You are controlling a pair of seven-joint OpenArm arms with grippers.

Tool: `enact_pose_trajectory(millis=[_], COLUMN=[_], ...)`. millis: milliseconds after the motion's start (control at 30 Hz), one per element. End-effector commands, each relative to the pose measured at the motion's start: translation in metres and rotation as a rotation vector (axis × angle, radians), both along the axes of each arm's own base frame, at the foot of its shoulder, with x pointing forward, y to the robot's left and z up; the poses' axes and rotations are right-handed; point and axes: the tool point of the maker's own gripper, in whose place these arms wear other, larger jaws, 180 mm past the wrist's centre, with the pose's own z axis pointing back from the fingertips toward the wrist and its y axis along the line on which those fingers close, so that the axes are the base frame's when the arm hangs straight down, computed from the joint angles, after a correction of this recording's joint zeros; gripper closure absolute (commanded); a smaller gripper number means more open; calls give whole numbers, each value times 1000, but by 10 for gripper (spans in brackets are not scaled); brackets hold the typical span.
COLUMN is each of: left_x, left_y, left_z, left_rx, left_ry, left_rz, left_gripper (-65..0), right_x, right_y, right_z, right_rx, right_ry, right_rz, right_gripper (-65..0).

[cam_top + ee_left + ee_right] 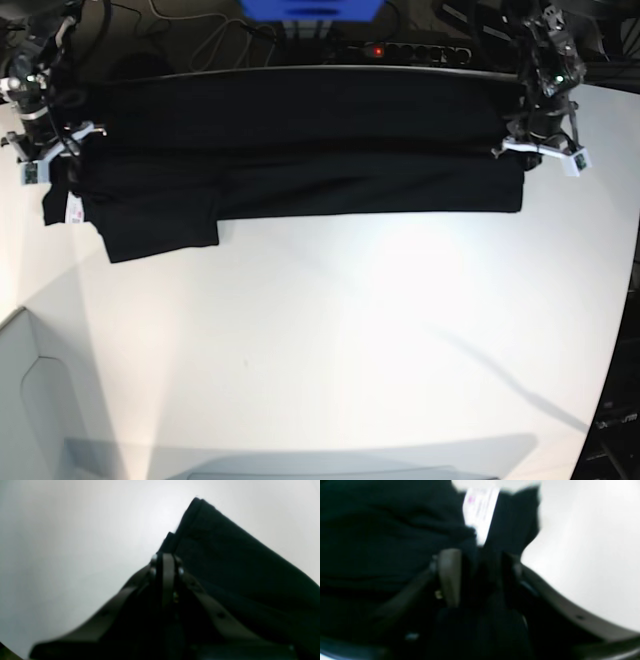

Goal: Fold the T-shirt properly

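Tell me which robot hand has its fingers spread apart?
The right hand, by the shirt end with the white label. Its fingers stand apart around black cloth of the T-shirt. The left hand is pinched shut.

Large black cloth T-shirt (300,160) with a soft matt weave, small white paper-like label (480,512) with faint pink print, smooth white table (350,340) with a soft sheen, dark matt plastic left gripper (166,557) fingers with small shiny metal screws
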Motion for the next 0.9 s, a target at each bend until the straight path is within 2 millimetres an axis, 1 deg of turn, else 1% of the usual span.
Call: enact_pose_trajectory(millis=[0, 67, 167, 233, 267, 333, 367, 433, 500, 567, 667, 733, 800, 867], left_x=[5, 5, 4, 5, 4, 2, 1, -1, 0, 2, 4, 6, 5, 3], left_y=[6, 6, 5, 5, 5, 4, 3, 1, 1, 0, -3, -4, 0, 2], left_z=[11, 11, 10, 10, 10, 8, 7, 5, 9, 14, 21, 25, 29, 28], left_rx=[28, 27, 24, 25, 24, 18, 13, 2, 6, 15, 17, 21, 29, 26], left_ry=[-32, -29, -27, -28, -25, -13, -4, 16, 10, -4, -21, -34, -41, -42], left_rz=[0, 0, 0, 0, -1, -3, -5, -8, -12, -19, -23, -23, -11, 3], left_gripper=[0, 0, -6, -6, -9, -45, -77, -175, -260, -319, -354, -355, -356, -356], right_x=[5, 7, 13, 32, 40, 56, 66, 89, 108, 124, 135, 141, 144, 148], right_y=[-8, -5, 0, 11, 16, 25, 27, 34, 41, 48, 50, 48, 47, 46], right_z=[24, 37, 56, 68, 69, 69, 68, 59, 47, 33, 14, 4, -7, -15], right_rx=[-36, -49, -76, -77, -70, -58, -56, -36, -15, 23, 77, 108, 140, 165], right_ry=[-67, -104, -153, -199, -204, -190, -178, -129, -77, -39, -5, 16, 39, 49], right_rz=[7, 2, 15, 45, 54, 78, 91, 120, 151, 166, 158, 142, 126, 115], right_gripper=[-319, -348, -354, -354, -355, -355, -355, -355, -355, -355, -355, -355, -355, -355])
